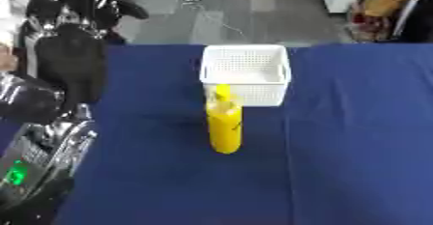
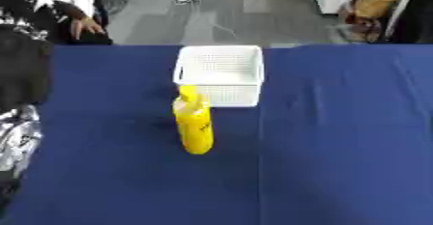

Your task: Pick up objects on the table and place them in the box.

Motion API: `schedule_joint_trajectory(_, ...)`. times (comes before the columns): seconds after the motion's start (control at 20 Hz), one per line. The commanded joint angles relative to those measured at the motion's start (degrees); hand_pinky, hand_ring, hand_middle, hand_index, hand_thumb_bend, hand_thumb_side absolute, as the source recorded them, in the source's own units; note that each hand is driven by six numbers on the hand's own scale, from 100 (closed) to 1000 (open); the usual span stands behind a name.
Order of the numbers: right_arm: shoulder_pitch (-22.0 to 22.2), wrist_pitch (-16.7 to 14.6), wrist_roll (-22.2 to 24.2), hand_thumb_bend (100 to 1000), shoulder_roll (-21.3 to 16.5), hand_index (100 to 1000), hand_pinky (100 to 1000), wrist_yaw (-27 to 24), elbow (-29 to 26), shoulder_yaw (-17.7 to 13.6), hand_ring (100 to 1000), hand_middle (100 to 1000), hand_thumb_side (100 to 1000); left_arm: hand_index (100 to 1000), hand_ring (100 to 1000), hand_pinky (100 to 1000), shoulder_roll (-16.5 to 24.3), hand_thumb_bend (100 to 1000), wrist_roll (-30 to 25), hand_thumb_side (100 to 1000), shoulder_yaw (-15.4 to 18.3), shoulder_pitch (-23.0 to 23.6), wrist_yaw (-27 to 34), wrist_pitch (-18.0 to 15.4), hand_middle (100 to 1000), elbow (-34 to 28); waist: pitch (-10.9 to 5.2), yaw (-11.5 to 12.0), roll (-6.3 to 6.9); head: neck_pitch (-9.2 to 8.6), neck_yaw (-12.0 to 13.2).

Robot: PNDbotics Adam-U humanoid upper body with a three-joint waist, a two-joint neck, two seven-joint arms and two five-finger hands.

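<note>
Hanging at the left edge of the frame, the left arm [image 1: 59,69] shows as a dark bulk with silver parts lower down, but its hand cannot be picked out from the rest, so whether the fingers are spread or curled cannot be told. No right hand appears in either view.

Out from that arm, near the middle of the frame, a yellow bottle [image 1: 224,125] stands upright on the blue table [image 1: 355,147], untouched, its cap end toward the box. Just behind it, slightly above centre, sits the white box [image 1: 246,72], a perforated basket that looks empty. Bottle and box stand so close that the bottle's top overlaps the box's front wall in the picture; whether they touch cannot be told. That closeness would make for a short carry, probably a lift over the rim.

From the left eye comes more of the arm, including a green-lit panel [image 1: 15,175] in the lower left corner. In the right eye view little more than the arm's edge shows.
</note>
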Motion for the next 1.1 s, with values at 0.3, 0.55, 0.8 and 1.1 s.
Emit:
schedule_joint_trajectory(0.3,-1.1,0.0,-2.2,100,-0.9,455,145,-0.9,-0.9,0.3,253,316,833,835,757,661,0.8,600,-0.4,955,1.0,-0.6,-0.2,-0.5,858,-0.8,-0.69,-0.1,0.21,-1.66,1.7)
schedule_joint_trajectory(0.55,-0.2,1.0,-4.8,100,-0.8,454,159,-2.1,-0.9,1.1,252,318,851,854,768,670,1.1,622,-1.1,958,1.4,-0.3,-2.8,0.2,872,-0.8,-0.54,-0.4,0.25,-2.42,1.7)
schedule_joint_trajectory(0.8,-0.2,3.9,-6.2,100,-0.4,453,169,-1.9,-0.9,1.2,251,319,856,877,776,643,2.5,622,-1.4,973,1.8,-0.2,-8.1,6.9,882,-0.8,-0.47,-1.1,0.24,-1.54,2.0)
schedule_joint_trajectory(1.1,-0.1,5.3,-6.3,100,-0.4,452,172,-2.1,-0.9,1.5,252,318,860,863,781,626,7.9,599,-4.9,987,0.6,-2.4,-10.7,16.2,848,-0.8,-0.90,-1.2,0.59,-0.24,3.4)
